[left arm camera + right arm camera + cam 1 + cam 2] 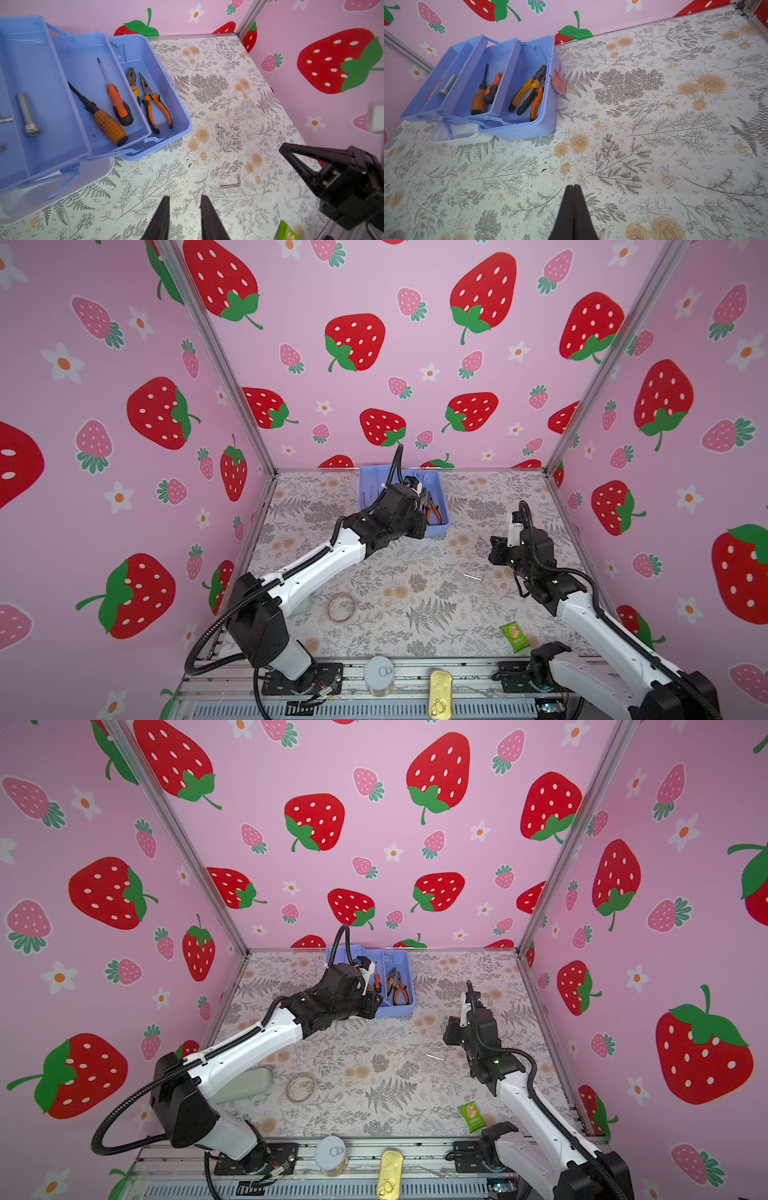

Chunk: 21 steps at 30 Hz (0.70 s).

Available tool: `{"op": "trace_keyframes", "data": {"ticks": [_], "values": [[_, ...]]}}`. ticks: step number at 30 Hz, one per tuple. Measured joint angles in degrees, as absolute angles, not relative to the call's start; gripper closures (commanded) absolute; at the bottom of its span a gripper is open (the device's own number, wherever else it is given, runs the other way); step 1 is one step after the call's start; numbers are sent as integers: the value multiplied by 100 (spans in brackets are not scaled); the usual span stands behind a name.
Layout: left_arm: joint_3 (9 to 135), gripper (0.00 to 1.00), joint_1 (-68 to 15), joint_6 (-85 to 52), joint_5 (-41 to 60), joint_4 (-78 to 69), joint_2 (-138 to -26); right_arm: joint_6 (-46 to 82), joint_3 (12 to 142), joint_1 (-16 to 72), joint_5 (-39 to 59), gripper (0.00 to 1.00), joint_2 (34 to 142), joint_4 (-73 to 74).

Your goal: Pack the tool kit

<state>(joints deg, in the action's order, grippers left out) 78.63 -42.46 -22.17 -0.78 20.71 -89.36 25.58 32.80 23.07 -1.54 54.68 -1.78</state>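
While kit (pixel 395 1011) sits open | 2 pliers (pixel 148 95): tips→rear wall (pixel 374 844) (handles fwd)

In both top views the left arm (pixel 324 560) hid the middle of the light blue plastic tool case (pixel 370 483), and in the top left view most of the pale green rounded case (pixel 302 606) lay under it. The thin silver piece (pixel 472 577) on the floral table (pixel 415 614) was a small hex key. In the left wrist view the edge cut off the tool case's outer tray (pixel 12 83), a green snack packet (pixel 285 230) and a blurred white object (pixel 376 117).
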Motion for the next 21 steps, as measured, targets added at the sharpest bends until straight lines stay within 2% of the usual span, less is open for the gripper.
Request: {"op": "trace_keyframes", "data": {"ticks": [3, 16, 21], "values": [[7863, 66, -4281, -2204, 10, 2053, -8945, 2558, 3280, 2281, -123, 100, 5465, -180], [7854, 64, -4307, -2206, 266, 1914, -8956, 2545, 3277, 2150, -49, 100, 5358, -180], [7854, 53, -4401, -2180, 322, 1839, -9017, 2543, 3242, 2086, -21, 100, 5078, -178]]}}
